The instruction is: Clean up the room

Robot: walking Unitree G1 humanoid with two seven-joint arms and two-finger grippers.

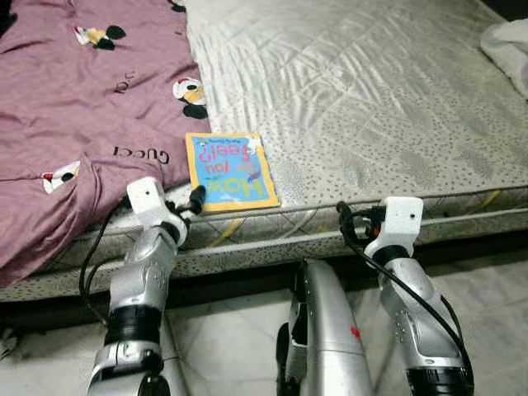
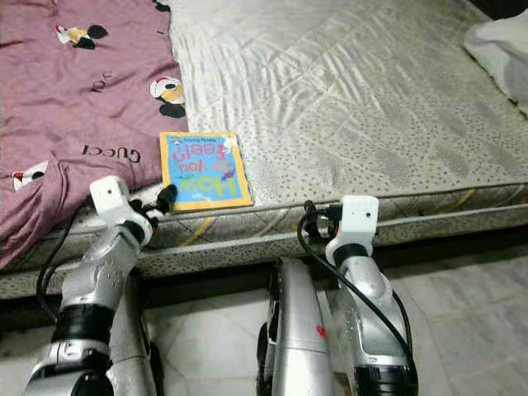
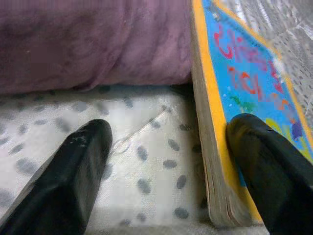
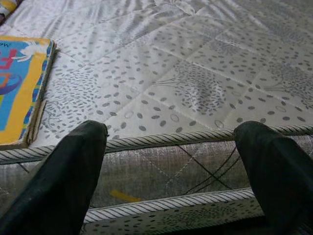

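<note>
I count one book (image 1: 230,171), one mattress (image 1: 371,99), one purple blanket (image 1: 74,107) — and my own two grippers, left (image 3: 166,161) and right (image 4: 171,166).

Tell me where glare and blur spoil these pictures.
Eye views: sheen glares off the mattress; the book is sharp. Left wrist view: the left hand fingers and blanket are soft. Right wrist view: the right hand fingers blur; the mattress is crisp.

Place: home bedroom.
Bed: bare quilted mattress (image 1: 371,99), low on a tiled floor (image 1: 478,280).
Bedding: purple cartoon-print duvet (image 1: 74,107) at 10 o'clock.
Belongings: children's board book (image 1: 229,171) at the mattress edge; white cloth (image 1: 507,45) at 2 o'clock.
</note>
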